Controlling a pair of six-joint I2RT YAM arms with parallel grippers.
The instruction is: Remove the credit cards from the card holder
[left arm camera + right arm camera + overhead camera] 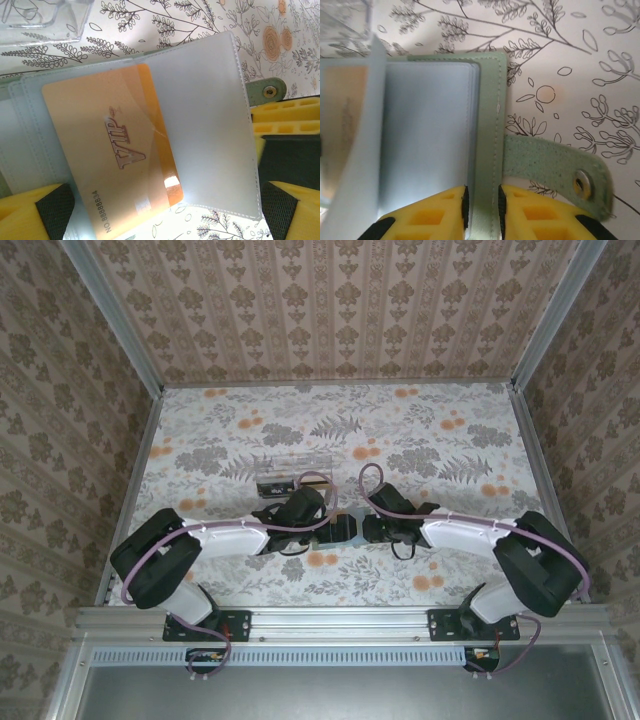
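Right fingers (435, 217) clamp grey-green card holder (490, 100); left fingers (17, 215) spread; gold VIP card (115, 150) in a clear sleeve.

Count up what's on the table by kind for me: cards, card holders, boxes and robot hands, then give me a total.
card holder: 1
gold VIP card: 1 in sight, tucked in a sleeve of the holder
clear plastic box: 1
robot hands: 2, the left hand and the right hand
Total: 5
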